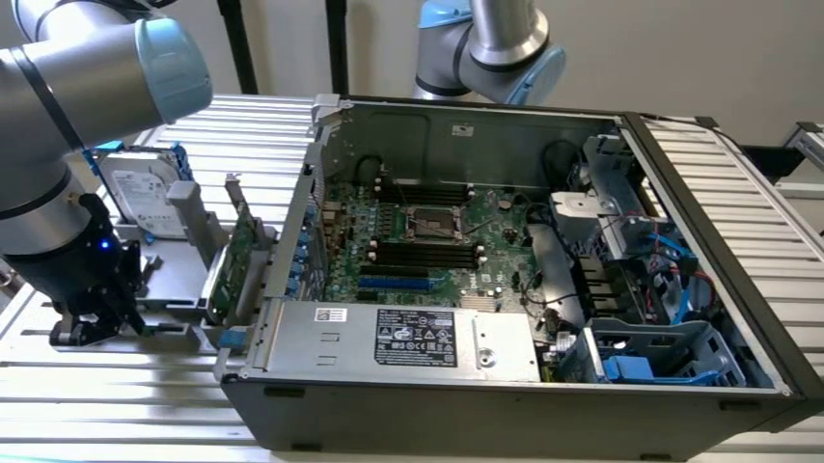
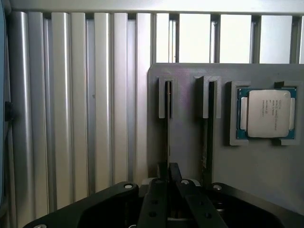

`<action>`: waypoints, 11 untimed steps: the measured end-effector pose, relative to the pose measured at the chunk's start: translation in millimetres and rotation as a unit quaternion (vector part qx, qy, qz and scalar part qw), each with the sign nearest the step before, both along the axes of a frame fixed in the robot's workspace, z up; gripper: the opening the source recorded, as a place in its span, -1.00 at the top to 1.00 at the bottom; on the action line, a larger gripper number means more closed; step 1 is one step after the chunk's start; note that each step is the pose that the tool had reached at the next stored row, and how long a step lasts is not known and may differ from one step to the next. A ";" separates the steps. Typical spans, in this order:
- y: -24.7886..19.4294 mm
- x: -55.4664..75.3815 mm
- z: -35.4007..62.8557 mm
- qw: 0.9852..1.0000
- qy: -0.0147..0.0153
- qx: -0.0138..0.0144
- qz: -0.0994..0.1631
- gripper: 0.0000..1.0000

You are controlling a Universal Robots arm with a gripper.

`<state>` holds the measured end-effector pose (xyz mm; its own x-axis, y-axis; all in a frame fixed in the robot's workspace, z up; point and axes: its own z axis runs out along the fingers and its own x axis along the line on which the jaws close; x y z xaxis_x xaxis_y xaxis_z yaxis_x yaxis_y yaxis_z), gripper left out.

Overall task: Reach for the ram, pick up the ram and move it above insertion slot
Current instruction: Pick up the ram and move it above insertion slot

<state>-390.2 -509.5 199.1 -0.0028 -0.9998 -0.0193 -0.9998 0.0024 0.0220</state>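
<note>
The ram [image 2: 168, 118] stands on edge in a slot of a grey holder plate [image 2: 185, 142], so I see it as a thin dark line. In the wrist view my gripper [image 2: 168, 167] sits over its near end, and both black fingers [image 2: 162, 173] are pressed close against the stick. In the exterior view the gripper [image 1: 80, 326] is low over the holder [image 1: 174, 289], at the exterior view's left of the open computer case [image 1: 515, 386]. The black memory slots [image 1: 425, 253] lie beside the processor socket on the motherboard.
A processor chip [image 2: 268, 114] rests in a pocket of the holder plate, next to a second slot [image 2: 208, 118]. A taller green expansion card [image 1: 238, 256] and a hard drive [image 1: 139, 193] stand between my arm and the case wall. A second robot arm [image 1: 496, 48] rises behind the case.
</note>
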 end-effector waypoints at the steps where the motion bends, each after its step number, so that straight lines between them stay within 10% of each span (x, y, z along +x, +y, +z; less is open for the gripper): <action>1: 0.0 0.0 0.0 1.000 0.000 0.000 0.000 0.74; 11: 0.0 0.0 5.6 1.000 0.000 0.000 0.000 0.74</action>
